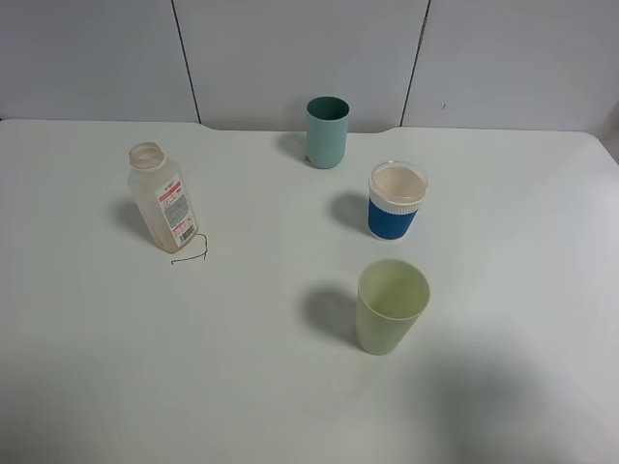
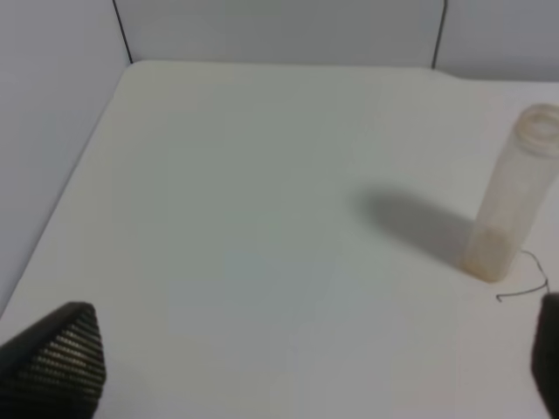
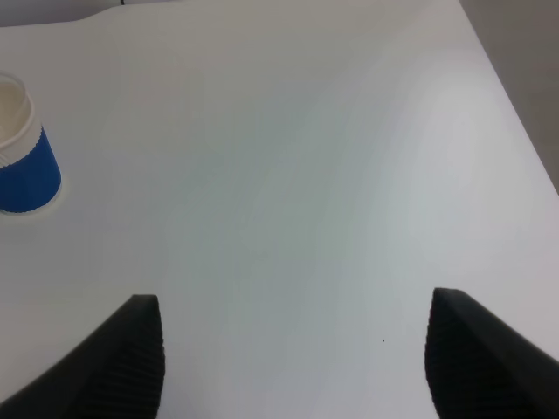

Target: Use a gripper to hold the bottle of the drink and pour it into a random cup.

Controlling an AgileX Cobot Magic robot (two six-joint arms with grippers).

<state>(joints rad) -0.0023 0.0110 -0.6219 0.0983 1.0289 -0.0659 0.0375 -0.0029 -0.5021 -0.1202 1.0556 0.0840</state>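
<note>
The bottle [image 1: 162, 197] stands uncapped at the left of the white table, a little tilted, its red-printed label facing front. It looks pale; no reddish-brown drink shows clearly inside. It also shows in the left wrist view [image 2: 511, 196]. The teal-green cup [image 1: 327, 131] stands upright at the back middle. No gripper shows in the exterior view. In the left wrist view my left gripper [image 2: 301, 367] is open and empty, short of the bottle. In the right wrist view my right gripper [image 3: 301, 367] is open and empty over bare table.
A blue cup with a white rim [image 1: 397, 200] stands right of centre and shows in the right wrist view [image 3: 22, 157]. A pale yellow-green cup [image 1: 391, 305] stands in front of it. A thin bent wire [image 1: 191, 253] lies at the bottle's foot. Grey wall panels stand behind the table [image 1: 116, 367].
</note>
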